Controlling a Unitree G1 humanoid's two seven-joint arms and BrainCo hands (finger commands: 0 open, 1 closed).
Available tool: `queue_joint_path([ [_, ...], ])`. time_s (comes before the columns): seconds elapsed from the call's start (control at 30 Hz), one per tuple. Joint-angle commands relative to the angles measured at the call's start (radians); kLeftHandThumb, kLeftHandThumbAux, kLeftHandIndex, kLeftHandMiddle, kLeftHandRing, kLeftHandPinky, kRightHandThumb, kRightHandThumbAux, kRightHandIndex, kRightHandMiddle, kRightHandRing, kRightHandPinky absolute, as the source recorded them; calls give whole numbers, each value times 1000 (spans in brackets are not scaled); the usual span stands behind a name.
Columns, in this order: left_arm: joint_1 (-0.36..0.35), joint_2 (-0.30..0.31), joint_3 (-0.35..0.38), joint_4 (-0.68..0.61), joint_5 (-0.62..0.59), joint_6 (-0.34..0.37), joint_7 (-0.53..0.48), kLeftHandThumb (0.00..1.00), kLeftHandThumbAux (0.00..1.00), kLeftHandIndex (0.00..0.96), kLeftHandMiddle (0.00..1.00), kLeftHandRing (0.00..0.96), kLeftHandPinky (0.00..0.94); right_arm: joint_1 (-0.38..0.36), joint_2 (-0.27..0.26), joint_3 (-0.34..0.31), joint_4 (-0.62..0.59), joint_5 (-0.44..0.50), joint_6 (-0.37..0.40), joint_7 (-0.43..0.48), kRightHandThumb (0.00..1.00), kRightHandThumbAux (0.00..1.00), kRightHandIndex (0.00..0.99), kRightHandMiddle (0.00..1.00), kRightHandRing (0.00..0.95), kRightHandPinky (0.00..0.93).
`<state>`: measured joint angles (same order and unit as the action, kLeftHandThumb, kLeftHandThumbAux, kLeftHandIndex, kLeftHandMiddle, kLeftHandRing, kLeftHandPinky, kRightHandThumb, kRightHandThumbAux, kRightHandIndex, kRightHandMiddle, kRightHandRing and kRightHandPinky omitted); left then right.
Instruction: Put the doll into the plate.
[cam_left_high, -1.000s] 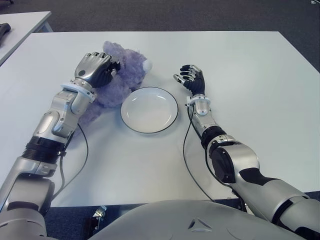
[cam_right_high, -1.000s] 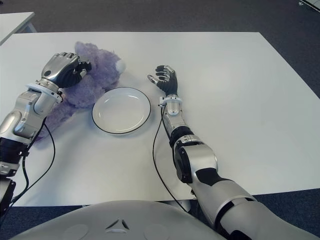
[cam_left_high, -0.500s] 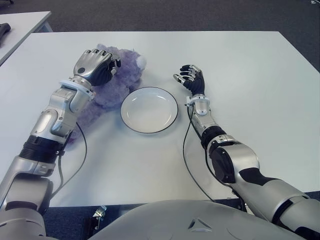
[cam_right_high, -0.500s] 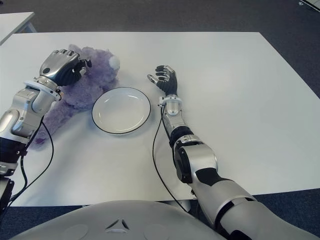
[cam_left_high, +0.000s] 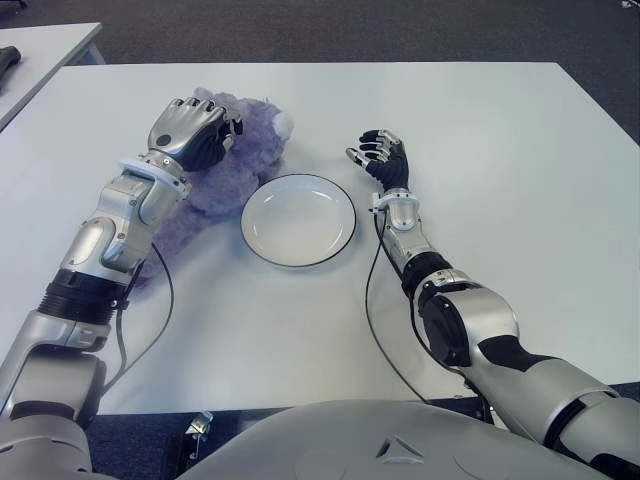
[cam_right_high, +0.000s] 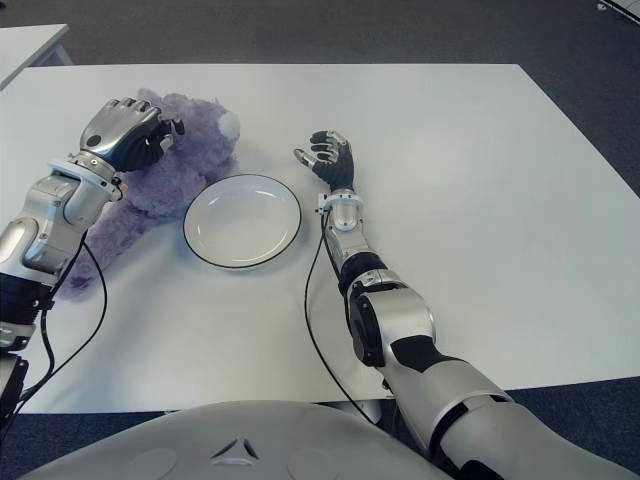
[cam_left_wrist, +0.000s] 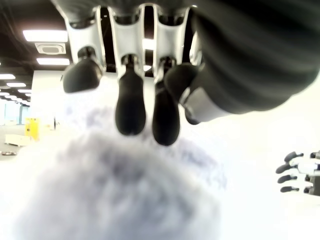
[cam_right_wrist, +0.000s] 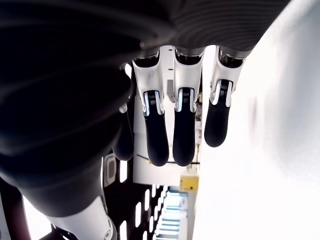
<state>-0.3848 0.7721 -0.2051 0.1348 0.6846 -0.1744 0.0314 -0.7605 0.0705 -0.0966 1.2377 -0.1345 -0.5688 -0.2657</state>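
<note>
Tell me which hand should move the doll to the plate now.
Left. The left hand is already over the purple doll, fingers curled above it, just left of the empty plate. The right hand shows beyond the plate's right side, holding nothing.

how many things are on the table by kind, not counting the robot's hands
purple plush doll: 1
white plate with dark rim: 1
total: 2
</note>
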Motion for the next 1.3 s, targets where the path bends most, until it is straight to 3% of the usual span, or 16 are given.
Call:
queue_joint_path([
  [0.03, 2, -36, -2, 105, -3, -35, 41, 748, 693, 443, 779, 771, 726, 214, 25, 4, 128, -24, 74, -7, 136, 863, 345, 364, 348, 296],
  [0.23, 5, -28, 8, 99, -9, -51, 32, 715, 687, 429, 678, 666, 584, 215, 24, 4, 128, -23, 72, -9, 145, 870, 348, 367, 356, 313],
  [0.27, 6, -28, 9, 97, -9, -51, 31, 708, 689, 425, 626, 605, 533, 215, 24, 4, 128, -23, 72, -9, 146, 868, 348, 366, 355, 305],
  [0.33, 12, -26, 12, 95, -11, -52, 29, 706, 690, 423, 611, 587, 518, 216, 22, 5, 127, -24, 72, -8, 147, 867, 348, 366, 354, 302],
  [0.37, 17, -24, 15, 90, -11, -47, 23, 693, 696, 414, 518, 499, 455, 216, 22, 6, 127, -25, 71, -7, 146, 865, 349, 365, 352, 293],
  [0.4, 21, -23, 17, 87, -11, -44, 19, 481, 514, 263, 435, 434, 409, 216, 21, 7, 127, -25, 71, -7, 143, 862, 349, 366, 351, 292],
  [0.47, 26, -22, 20, 78, -10, -33, 9, 402, 455, 201, 392, 403, 378, 217, 20, 8, 127, -26, 70, -6, 139, 860, 348, 366, 351, 292],
  [0.63, 64, -20, 26, 28, 12, 35, -26, 310, 420, 110, 268, 310, 312, 217, 17, 9, 127, -27, 70, 0, 127, 868, 344, 366, 351, 302],
  [0.67, 76, -19, 28, 11, 14, 52, -37, 273, 396, 47, 185, 231, 247, 217, 16, 9, 127, -26, 70, 3, 127, 875, 343, 365, 351, 300],
  [0.7, 99, -13, 35, -25, 12, 79, -66, 266, 392, 36, 172, 217, 236, 217, 16, 7, 127, -24, 70, 6, 127, 876, 342, 365, 351, 299],
  [0.73, 115, -10, 40, -52, 10, 98, -86, 241, 368, 9, 103, 133, 112, 217, 15, 7, 127, -23, 70, 8, 129, 879, 342, 364, 352, 309],
  [0.8, 141, -1, 51, -102, -3, 138, -141, 222, 343, 0, 49, 69, 19, 218, 15, 5, 127, -21, 71, 12, 134, 880, 340, 362, 348, 302],
  [1.0, 185, 1, 80, -180, -20, 190, -199, 212, 322, 0, 6, 14, 0, 217, 13, 1, 127, -18, 72, 18, 146, 883, 339, 358, 344, 296],
  [1.3, 312, -29, 151, -335, -66, 252, -243, 196, 267, 0, 0, 0, 0, 216, 12, 0, 127, -19, 70, 13, 176, 880, 351, 365, 353, 312],
])
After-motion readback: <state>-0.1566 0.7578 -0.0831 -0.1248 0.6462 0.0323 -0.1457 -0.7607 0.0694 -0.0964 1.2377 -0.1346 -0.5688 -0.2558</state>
